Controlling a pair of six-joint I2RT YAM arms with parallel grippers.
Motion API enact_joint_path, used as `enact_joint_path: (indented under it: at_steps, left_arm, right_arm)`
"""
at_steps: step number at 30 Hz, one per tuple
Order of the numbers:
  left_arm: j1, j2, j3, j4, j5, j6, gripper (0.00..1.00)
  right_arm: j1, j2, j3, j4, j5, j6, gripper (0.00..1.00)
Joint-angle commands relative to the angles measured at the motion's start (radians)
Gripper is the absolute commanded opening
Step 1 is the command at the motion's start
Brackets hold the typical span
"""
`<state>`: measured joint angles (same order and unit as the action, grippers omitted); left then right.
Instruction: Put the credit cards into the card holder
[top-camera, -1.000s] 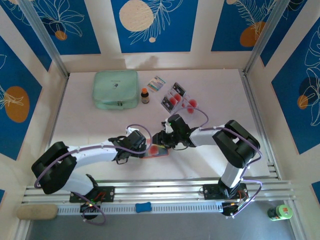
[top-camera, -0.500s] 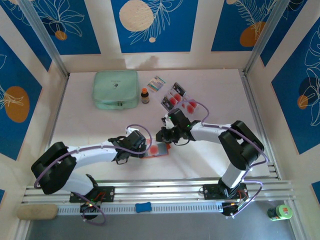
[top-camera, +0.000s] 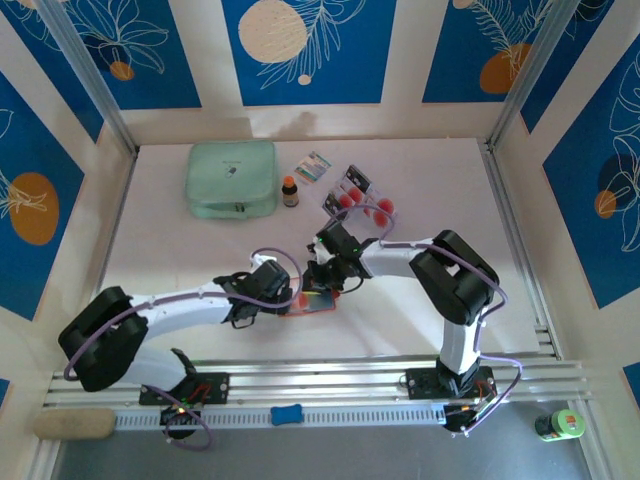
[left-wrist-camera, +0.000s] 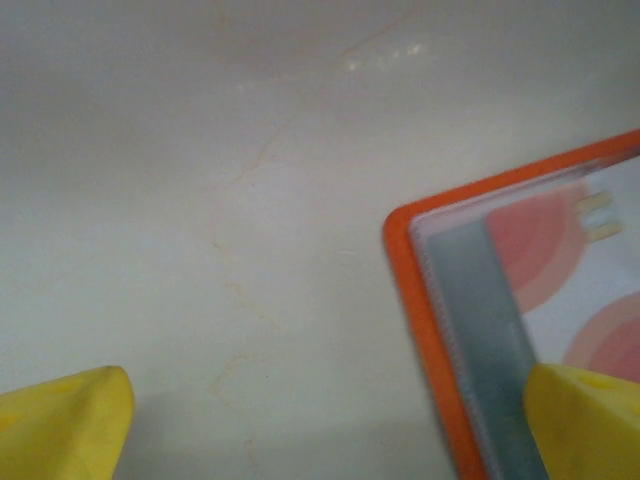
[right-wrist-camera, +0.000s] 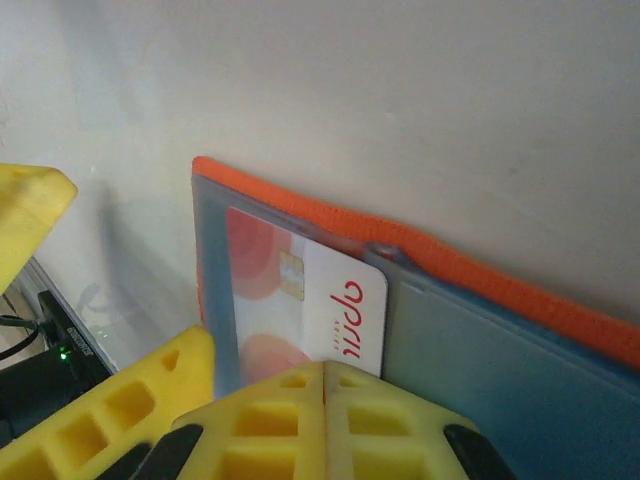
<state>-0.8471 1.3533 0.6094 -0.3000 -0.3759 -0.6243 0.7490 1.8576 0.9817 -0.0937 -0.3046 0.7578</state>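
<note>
1. The card holder (top-camera: 318, 303) lies open on the table (top-camera: 180, 260), near centre. One credit card (right-wrist-camera: 300, 290) sits in its clear end pocket.
2. The left gripper (left-wrist-camera: 322, 425) is spread wide and holds nothing. One fingertip is over the holder's corner, the other over bare table.
3. The right gripper (right-wrist-camera: 325, 400) has its fingers pressed together with nothing between them, over the holder's pocket.
4. The loose credit cards (top-camera: 355, 200) lie at 1 o'clock from the holder, close together.
5. The mint-green zip pouch (top-camera: 232, 178) lies at 11 o'clock.

Orange card holder (right-wrist-camera: 480, 280), red-spotted pale credit card (right-wrist-camera: 320, 290), mint-green pouch (top-camera: 232, 178).
</note>
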Motion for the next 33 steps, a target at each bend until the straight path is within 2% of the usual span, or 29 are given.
enact_joint_path:
  at_steps: [1, 12, 23, 33]
  left_arm:
    - [0.022, -0.066, -0.003, -0.010, -0.019, -0.027, 1.00]
    - [0.078, -0.173, -0.057, -0.072, -0.013, -0.114, 1.00]
    - [0.096, -0.102, -0.054, -0.141, -0.017, -0.141, 1.00]
    - [0.098, -0.013, -0.023, -0.118, 0.004, -0.104, 1.00]
  right_arm:
    - [0.008, 0.016, 0.024, -0.058, -0.029, -0.014, 0.04]
    - [-0.013, -0.122, 0.034, -0.167, 0.041, -0.060, 0.04]
    - [0.020, -0.064, 0.110, -0.323, 0.186, -0.146, 0.02]
    - [0.058, 0.008, 0.175, -0.364, 0.233, -0.160, 0.01]
